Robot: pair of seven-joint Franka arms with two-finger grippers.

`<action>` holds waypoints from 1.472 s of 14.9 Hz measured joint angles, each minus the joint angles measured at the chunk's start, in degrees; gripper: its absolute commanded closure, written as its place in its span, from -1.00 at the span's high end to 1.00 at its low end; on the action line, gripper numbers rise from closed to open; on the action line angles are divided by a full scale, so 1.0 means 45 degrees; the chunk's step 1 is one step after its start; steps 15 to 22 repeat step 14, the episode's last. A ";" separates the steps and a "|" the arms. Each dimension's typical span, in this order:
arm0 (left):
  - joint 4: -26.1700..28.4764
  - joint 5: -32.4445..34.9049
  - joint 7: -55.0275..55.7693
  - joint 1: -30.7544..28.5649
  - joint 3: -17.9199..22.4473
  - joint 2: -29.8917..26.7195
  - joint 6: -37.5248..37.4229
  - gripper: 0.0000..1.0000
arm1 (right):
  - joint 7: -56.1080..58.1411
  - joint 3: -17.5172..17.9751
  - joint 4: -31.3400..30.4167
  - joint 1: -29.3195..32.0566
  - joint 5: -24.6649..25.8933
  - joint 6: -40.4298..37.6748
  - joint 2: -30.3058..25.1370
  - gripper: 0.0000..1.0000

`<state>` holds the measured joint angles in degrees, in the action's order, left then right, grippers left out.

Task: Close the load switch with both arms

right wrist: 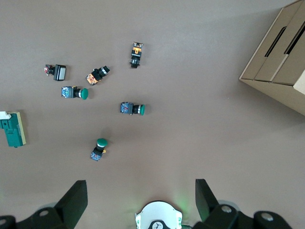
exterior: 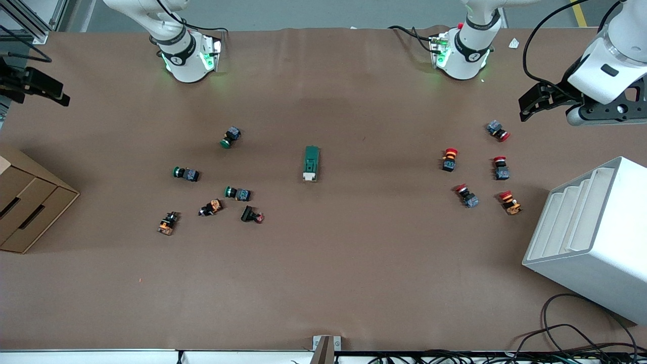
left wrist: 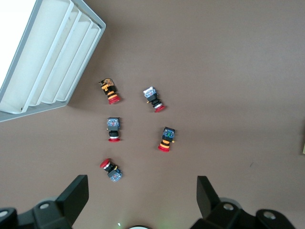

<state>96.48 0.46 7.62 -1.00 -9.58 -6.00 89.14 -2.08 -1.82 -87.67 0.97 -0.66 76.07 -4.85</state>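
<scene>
The load switch [exterior: 311, 163] is a dark green block with a cream lever end. It lies alone on the brown table [exterior: 354, 263] midway between the arms, lever end nearer the front camera. It also shows at the edge of the right wrist view [right wrist: 13, 129]. My left gripper [exterior: 528, 106] is open and empty, up in the air over the left arm's end of the table, above the red-capped buttons [left wrist: 113, 129]. My right gripper [exterior: 53, 91] is open and empty, high over the right arm's end. Both are well apart from the switch.
Several green-capped and dark buttons [exterior: 237, 193] lie toward the right arm's end, several red-capped ones [exterior: 500, 168] toward the left arm's end. A white slotted tray [exterior: 586, 232] stands beside the red ones. A cardboard box [exterior: 25, 202] stands at the right arm's end.
</scene>
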 measured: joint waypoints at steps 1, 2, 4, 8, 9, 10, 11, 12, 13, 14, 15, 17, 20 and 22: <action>-0.0004 0.0000 -0.0076 -0.0003 0.0000 0.0000 0.0000 1.00 | 0.0000 0.0029 -0.0088 -0.0024 0.0000 0.0069 -0.0084 1.00; -0.0021 -0.0001 -0.0139 -0.0003 0.0000 0.0000 0.0008 1.00 | 0.0000 0.0057 -0.0144 -0.0048 0.0000 0.0164 -0.0110 1.00; -0.0113 -0.0002 -0.0172 -0.0003 0.0000 0.0000 0.0029 1.00 | -0.0002 0.0091 -0.0191 -0.0067 -0.0001 0.0377 -0.0108 1.00; -0.0349 -0.0004 -0.0180 -0.0002 -0.0002 0.0039 0.0061 1.00 | -0.0002 0.0082 -0.0198 -0.0063 0.0000 0.0557 -0.0109 1.00; -0.0401 -0.0005 -0.0180 -0.0002 -0.0004 0.0062 0.0061 1.00 | -0.0002 0.0080 -0.0198 -0.0061 0.0000 0.0606 -0.0109 1.00; -0.0424 -0.0007 -0.0180 -0.0002 -0.0010 0.0078 0.0061 1.00 | -0.0002 0.0079 -0.0198 -0.0061 0.0001 0.0635 -0.0109 1.00; -0.0430 -0.0008 -0.0180 -0.0002 -0.0015 0.0087 0.0061 1.00 | 0.0001 0.0079 -0.0198 -0.0061 0.0001 0.0647 -0.0109 1.00; -0.0430 -0.0009 -0.0180 -0.0002 -0.0018 0.0092 0.0061 1.00 | 0.0004 0.0080 -0.0198 -0.0061 0.0001 0.0650 -0.0109 1.00; -0.0430 -0.0009 -0.0181 -0.0002 -0.0020 0.0097 0.0061 1.00 | 0.0006 0.0080 -0.0198 -0.0061 0.0001 0.0650 -0.0109 1.00; -0.0430 -0.0009 -0.0181 -0.0002 -0.0020 0.0100 0.0061 1.00 | 0.0007 0.0082 -0.0198 -0.0061 0.0001 0.0650 -0.0109 1.00; -0.0430 -0.0009 -0.0181 -0.0002 -0.0020 0.0100 0.0061 1.00 | 0.0007 0.0082 -0.0198 -0.0061 0.0001 0.0650 -0.0109 1.00; -0.0430 -0.0009 -0.0181 -0.0002 -0.0020 0.0100 0.0061 1.00 | 0.0007 0.0082 -0.0198 -0.0061 0.0001 0.0650 -0.0109 1.00; -0.0430 -0.0009 -0.0181 -0.0002 -0.0020 0.0100 0.0061 1.00 | 0.0007 0.0082 -0.0198 -0.0061 0.0001 0.0650 -0.0109 1.00; -0.0430 -0.0009 -0.0181 -0.0002 -0.0020 0.0100 0.0061 1.00 | 0.0007 0.0082 -0.0198 -0.0061 0.0001 0.0650 -0.0109 1.00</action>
